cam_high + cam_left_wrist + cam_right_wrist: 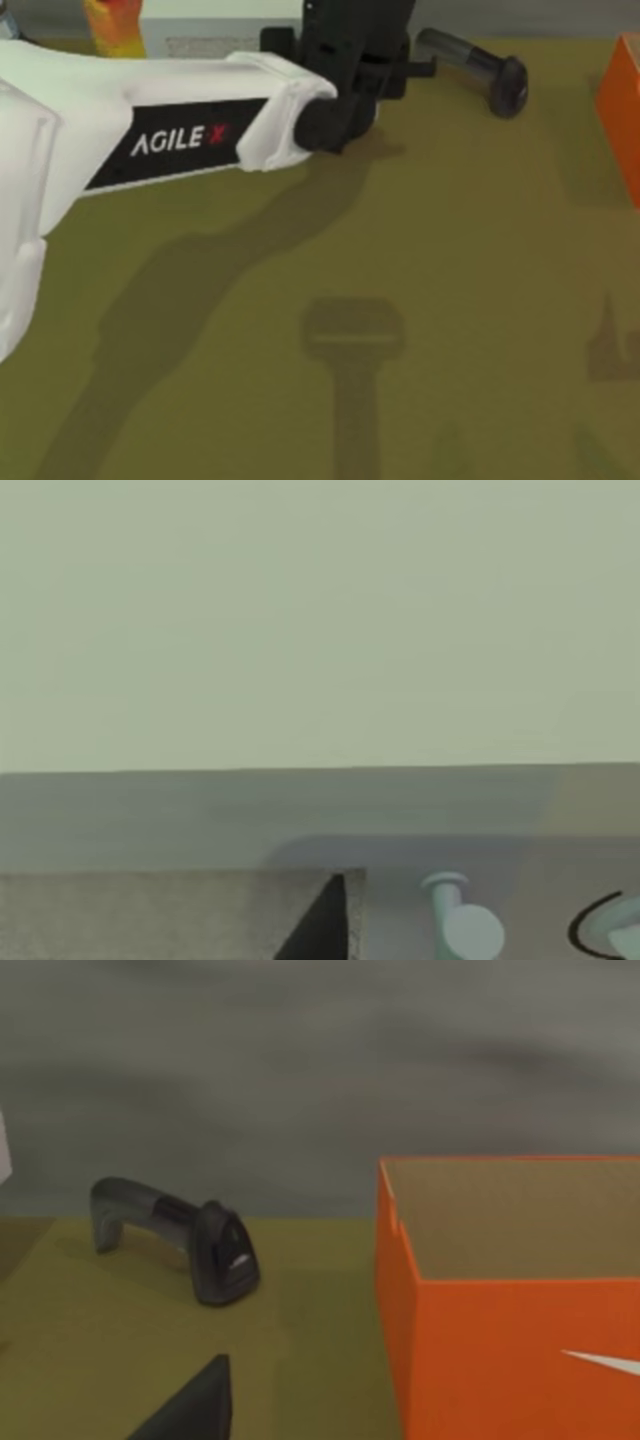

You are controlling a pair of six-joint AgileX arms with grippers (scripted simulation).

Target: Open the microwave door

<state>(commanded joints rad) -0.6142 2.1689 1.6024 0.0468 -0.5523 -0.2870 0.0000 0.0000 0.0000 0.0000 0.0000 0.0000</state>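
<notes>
The white microwave (222, 14) stands at the table's far edge, left of centre. A strip of the door's grey mesh (200, 46) shows under its top. My left arm reaches across to it, and my left gripper (345, 45) is right up against its front. In the left wrist view one black fingertip (325, 930) lies over the edge of the microwave door's speckled window (140, 915). The door's pale handle and one round knob sit just beside it. My right gripper is outside the top view. Its wrist view shows a single dark fingertip (195, 1410) low over the table.
A dark handheld scanner (478, 66) lies on the table to the right of the microwave. An open orange box (624, 110) stands at the right edge. An orange-yellow object (112, 26) stands at the far left, next to the microwave.
</notes>
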